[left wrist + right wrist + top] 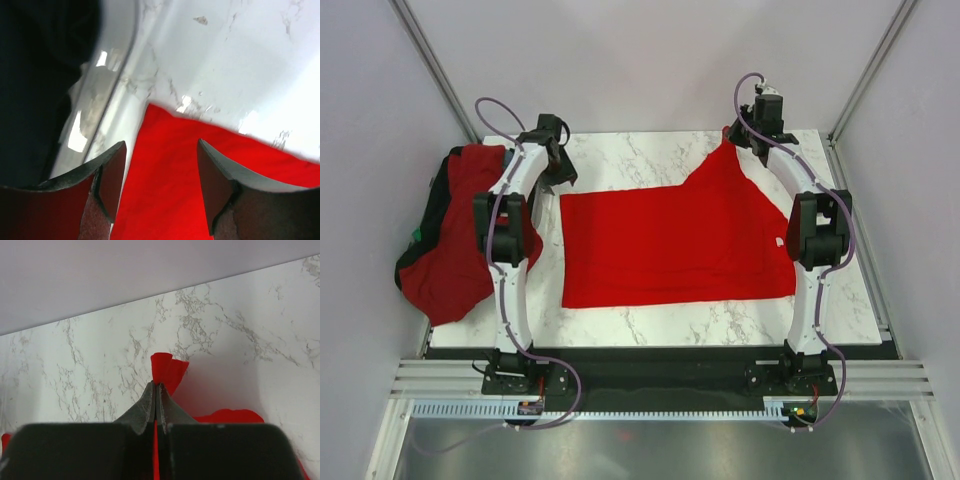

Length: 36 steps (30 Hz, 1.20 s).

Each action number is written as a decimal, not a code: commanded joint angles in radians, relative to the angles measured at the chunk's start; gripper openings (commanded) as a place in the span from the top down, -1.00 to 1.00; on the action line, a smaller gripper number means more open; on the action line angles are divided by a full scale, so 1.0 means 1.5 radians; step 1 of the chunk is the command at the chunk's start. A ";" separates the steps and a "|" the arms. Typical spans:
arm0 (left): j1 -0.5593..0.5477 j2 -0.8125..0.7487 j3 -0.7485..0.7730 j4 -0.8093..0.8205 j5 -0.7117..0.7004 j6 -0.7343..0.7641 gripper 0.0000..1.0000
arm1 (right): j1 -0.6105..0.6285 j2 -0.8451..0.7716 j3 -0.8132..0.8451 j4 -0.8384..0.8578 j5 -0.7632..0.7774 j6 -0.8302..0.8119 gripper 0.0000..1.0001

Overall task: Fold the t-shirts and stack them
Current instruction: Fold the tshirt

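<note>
While right fingers (147, 410) pinch red t-shirt (670, 240) corner | left fingers (112, 175) spread apart

My white marble table (650, 325) carries one red t-shirt (670, 250), spread flat, its corner lying just below the left gripper (160, 150)'s jaws.

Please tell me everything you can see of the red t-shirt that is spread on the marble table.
The red t-shirt is bright, soft cloth, spread mostly flat across the middle of the marble table. A small white label shows near its right edge. Its far right corner is lifted into a peak, pinched by the shut jaws of the right gripper. The left gripper, jaws open, hangs over the far left corner; I see no contact there.
</note>
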<state>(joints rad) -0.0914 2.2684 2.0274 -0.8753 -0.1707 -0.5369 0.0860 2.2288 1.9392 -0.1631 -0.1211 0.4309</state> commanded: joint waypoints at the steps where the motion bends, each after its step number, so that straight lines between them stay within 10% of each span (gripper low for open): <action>1: -0.010 0.053 0.087 -0.056 0.012 -0.035 -0.30 | 0.003 -0.014 0.001 0.010 -0.023 0.012 1.00; 25: -0.013 0.154 0.119 -0.065 0.008 -0.108 -0.17 | 0.000 0.000 -0.007 0.014 -0.045 0.033 1.00; 36: -0.016 0.164 0.123 -0.065 0.037 -0.112 0.64 | 0.000 -0.018 -0.054 0.032 -0.052 0.048 1.00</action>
<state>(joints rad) -0.1150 2.4680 2.1983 -0.9688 -0.1276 -0.6746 0.0875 2.2303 1.8782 -0.1566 -0.1844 0.4908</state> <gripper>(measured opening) 0.195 0.009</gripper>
